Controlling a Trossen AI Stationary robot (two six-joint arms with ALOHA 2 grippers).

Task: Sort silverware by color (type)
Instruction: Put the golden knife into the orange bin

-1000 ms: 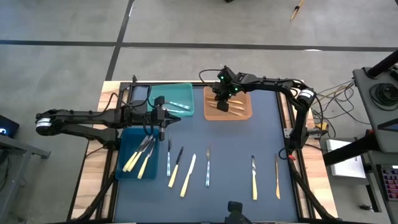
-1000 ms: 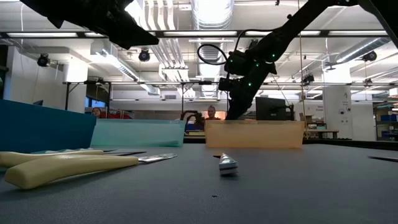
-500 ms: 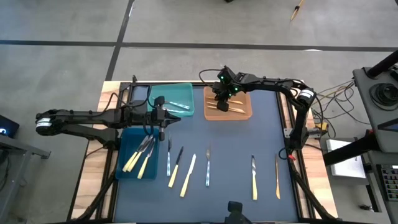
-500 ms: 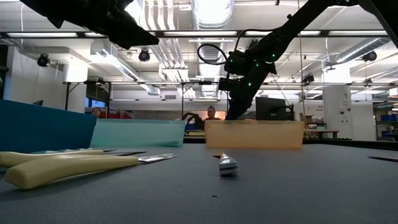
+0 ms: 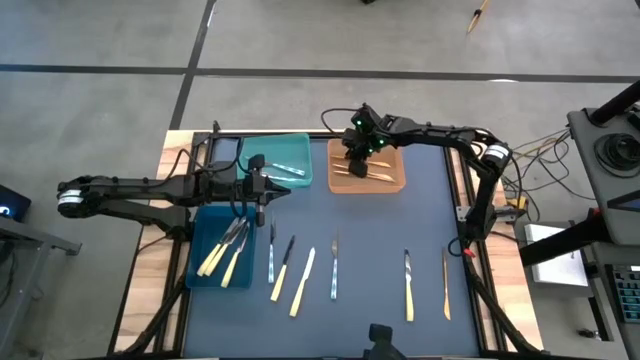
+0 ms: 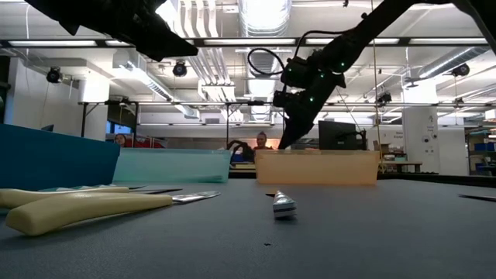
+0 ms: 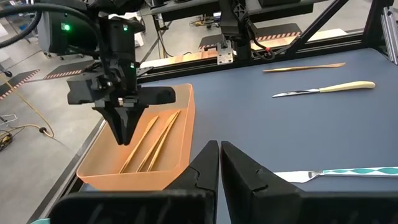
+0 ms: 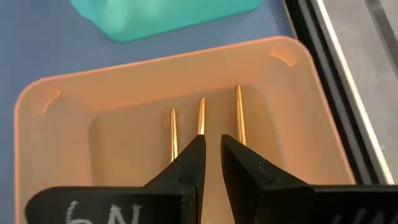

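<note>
The table [image 5: 380,240] has a dark blue mat. At its far side stand a teal bin [image 5: 285,160] and an orange bin [image 5: 366,180]; a blue bin [image 5: 205,262] is at the left. The right gripper [image 5: 357,163] hangs over the orange bin, jaws a little apart, holding nothing. Three orange-tan pieces [image 8: 201,121] lie in that bin. The left gripper [image 5: 262,210] waits near the blue bin, jaws pressed together. Yellow and grey silverware [image 5: 305,275] lies on the near part of the mat.

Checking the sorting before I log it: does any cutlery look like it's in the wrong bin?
Nothing stands out. The orange bin holds only three orange-tan pieces, lying side by side under the right claw. The dark blue bin holds pale yellow pieces. Other pieces lie loose on the mat.
</note>
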